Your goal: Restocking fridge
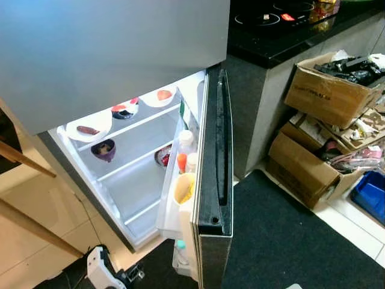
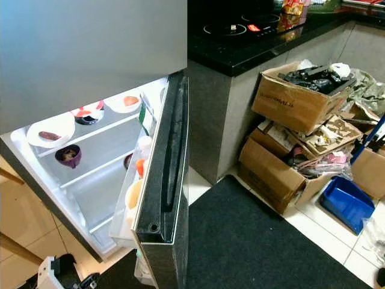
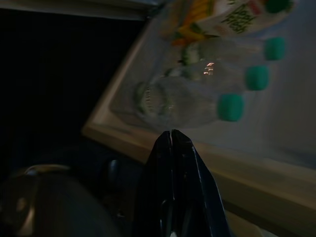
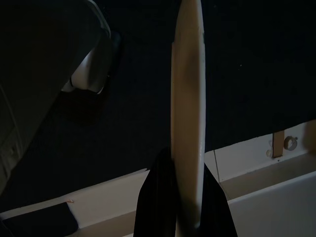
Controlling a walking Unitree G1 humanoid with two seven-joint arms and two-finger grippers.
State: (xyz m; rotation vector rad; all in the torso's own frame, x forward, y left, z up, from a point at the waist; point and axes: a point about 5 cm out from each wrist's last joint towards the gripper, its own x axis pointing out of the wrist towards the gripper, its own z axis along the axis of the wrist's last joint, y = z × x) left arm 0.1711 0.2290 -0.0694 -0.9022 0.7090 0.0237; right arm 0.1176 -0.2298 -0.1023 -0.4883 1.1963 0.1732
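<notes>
The fridge [image 1: 138,174] stands with its lower door [image 1: 216,156] swung open. On its shelves are a white plate [image 1: 88,127] with brown food, a small bowl [image 1: 125,110], a plate with red food [image 1: 160,95] and a purple bowl [image 1: 104,149]. Bottles [image 1: 186,141] stand in the door racks. My left gripper [image 3: 172,134] is shut and empty, pointing at clear bottles [image 3: 173,98] with teal caps beside a juice carton [image 3: 222,17] in a door rack. My right gripper [image 4: 185,165] is shut on a flat white thing [image 4: 187,98] seen edge-on, seemingly a plate, above the dark mat.
Open cardboard boxes [image 1: 328,90] full of clutter and a blue bin [image 1: 370,192] line the right wall under a black counter [image 1: 283,36]. A black mat [image 1: 283,235] lies before the fridge. Wooden rails [image 1: 24,223] cross at the left. My white and black left arm is at the fridge's base.
</notes>
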